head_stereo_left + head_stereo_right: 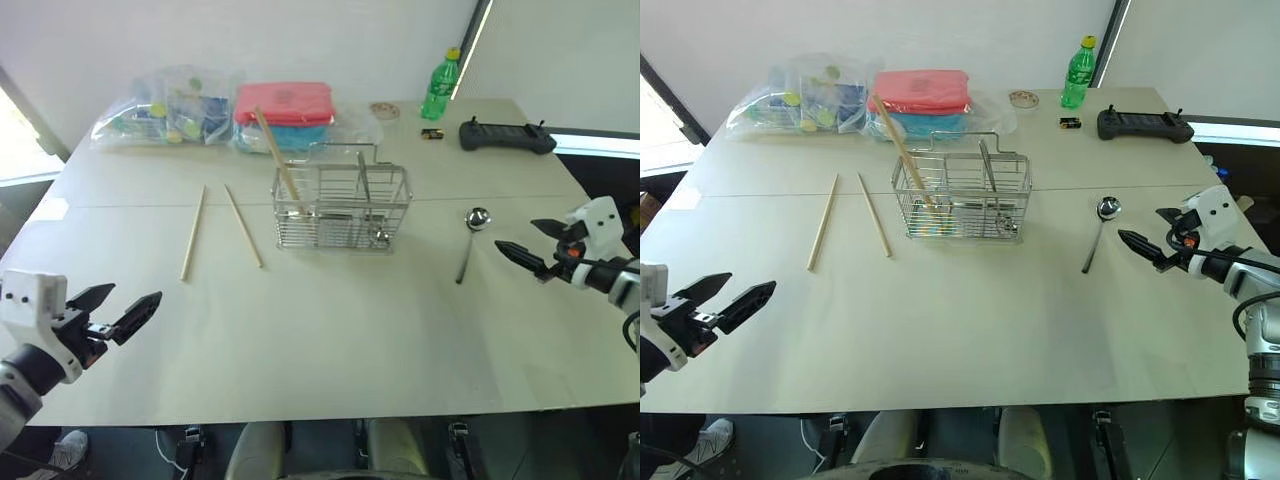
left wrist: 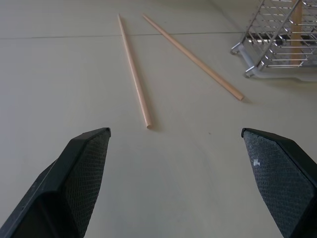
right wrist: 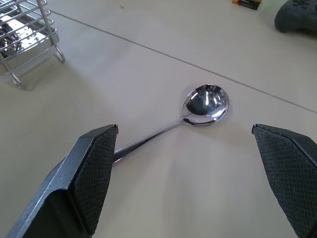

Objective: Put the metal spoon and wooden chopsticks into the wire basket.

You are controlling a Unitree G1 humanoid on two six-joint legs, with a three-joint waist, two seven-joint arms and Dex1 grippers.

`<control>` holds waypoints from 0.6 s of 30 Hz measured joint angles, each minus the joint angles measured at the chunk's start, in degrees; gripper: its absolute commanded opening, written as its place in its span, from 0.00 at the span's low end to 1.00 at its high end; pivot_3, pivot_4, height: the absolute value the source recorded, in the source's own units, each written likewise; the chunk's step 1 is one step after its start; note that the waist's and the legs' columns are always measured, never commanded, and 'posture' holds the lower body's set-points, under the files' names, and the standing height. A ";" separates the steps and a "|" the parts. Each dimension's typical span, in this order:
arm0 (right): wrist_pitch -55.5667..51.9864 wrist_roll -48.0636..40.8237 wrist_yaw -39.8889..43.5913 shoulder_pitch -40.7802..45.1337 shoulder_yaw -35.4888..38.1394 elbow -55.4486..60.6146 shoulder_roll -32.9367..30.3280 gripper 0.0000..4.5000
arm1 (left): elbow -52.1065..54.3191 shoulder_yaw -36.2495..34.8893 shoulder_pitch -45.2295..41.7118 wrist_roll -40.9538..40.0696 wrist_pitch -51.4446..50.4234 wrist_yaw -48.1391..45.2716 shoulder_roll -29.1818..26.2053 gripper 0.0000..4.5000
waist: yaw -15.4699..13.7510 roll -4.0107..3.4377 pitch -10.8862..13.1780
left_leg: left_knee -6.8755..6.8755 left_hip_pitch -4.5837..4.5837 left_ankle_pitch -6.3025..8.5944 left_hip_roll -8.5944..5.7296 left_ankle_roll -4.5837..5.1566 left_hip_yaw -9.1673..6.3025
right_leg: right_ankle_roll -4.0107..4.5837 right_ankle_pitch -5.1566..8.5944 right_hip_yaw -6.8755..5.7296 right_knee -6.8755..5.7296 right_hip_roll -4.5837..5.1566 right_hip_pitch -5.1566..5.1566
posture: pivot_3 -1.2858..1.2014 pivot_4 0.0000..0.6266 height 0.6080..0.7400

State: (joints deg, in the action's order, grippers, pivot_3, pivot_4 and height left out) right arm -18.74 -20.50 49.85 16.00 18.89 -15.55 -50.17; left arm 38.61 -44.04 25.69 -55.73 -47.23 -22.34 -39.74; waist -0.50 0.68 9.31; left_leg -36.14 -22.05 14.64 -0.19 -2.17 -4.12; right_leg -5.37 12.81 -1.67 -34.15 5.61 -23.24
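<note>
Metal spoon [image 1: 470, 240]: flat on table [image 1: 330, 330], 3 o'clock of wire basket [image 1: 342, 208].
Wooden chopsticks [image 1: 193, 232]: two loose at 9 o'clock; one already in basket.
Right end effector [image 1: 528, 245]: fingers apart, empty.
Left end effector [image 1: 115, 312]: apart, empty.
Risk: thin handle may slip from pinch.

Table: a pale beige table [image 1: 330, 340] is seen across the centre of the frame.
Wall: a plain white wall [image 1: 300, 40] is seen at the top.
Light: daylight is admitted at far left [image 1: 15, 140].

Open tool [image 2: 176, 173], wooden chopsticks [image 2: 134, 69], wire basket [image 2: 277, 39]
</note>
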 measured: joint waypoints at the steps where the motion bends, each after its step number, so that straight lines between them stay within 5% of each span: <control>1: -0.03 -0.02 0.01 0.12 0.00 0.00 -0.01 1.00 | 0.07 0.10 0.14 0.05 0.00 -0.03 0.00 1.00 | -0.01 0.00 0.00 | 0.00 0.00 0.00 0.00 0.00 0.00 | 0.00 0.00 0.00 0.00 0.00 0.00 | 0.52 0.24 0.76; 18: -0.97 0.02 0.17 0.15 -0.17 0.01 -0.02 1.00 | 0.30 0.45 -1.20 -1.27 0.02 0.98 -0.01 1.00 | -0.13 -0.01 -0.01 | -0.02 0.00 0.00 0.00 0.00 0.01 | 0.00 0.00 0.01 0.00 0.00 0.02 | 0.52 0.24 0.76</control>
State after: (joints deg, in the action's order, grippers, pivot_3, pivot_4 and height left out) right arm -19.71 -20.48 50.02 16.14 18.72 -15.54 -50.19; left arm 38.91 -43.60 24.50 -57.00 -47.21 -21.35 -39.75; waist -0.62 0.67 9.30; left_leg -36.16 -22.05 14.64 -0.19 -2.17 -4.12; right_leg -5.37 12.81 -1.66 -34.15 5.60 -23.22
